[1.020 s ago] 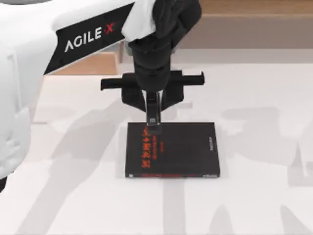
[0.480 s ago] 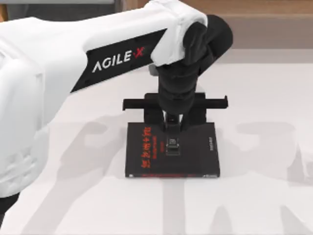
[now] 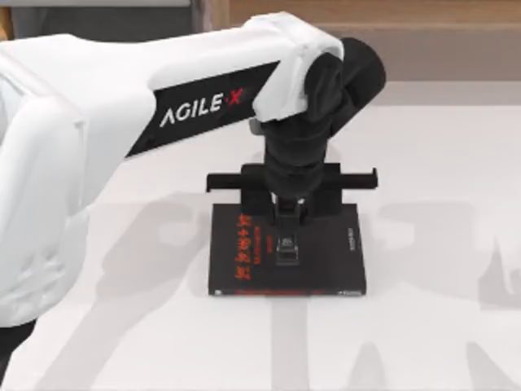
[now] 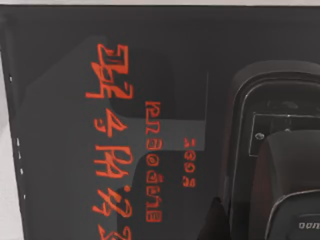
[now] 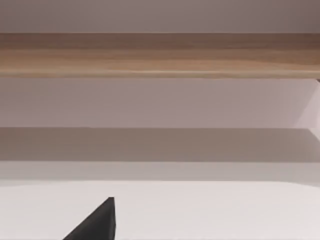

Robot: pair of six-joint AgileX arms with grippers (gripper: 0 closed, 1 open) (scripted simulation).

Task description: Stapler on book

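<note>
Left gripper (image 3: 286, 224) over book's (image 3: 326, 252) far-middle; jaws masked by wrist, cannot tell how far open. Stapler (image 3: 286, 247) held just above cover, mid-book, far end hidden under gripper. Book flat, thin, black, red characters (image 3: 242, 251) toward left edge, all sides bordered by bare white table (image 3: 440, 326). Left wrist view: stapler (image 4: 280, 150) cut off at frame edge.

The left arm (image 3: 122, 122) carried "AGILE X" in white capitals on a black band along its white casing, the X marked in red. The book (image 3: 326, 252) bore columns of red characters on its black cover, too stylised to read, with a small pale line near its right edge that was illegible. In the left wrist view, the stapler (image 4: 280, 150) showed pale letters, cut off, unreadable.
</note>
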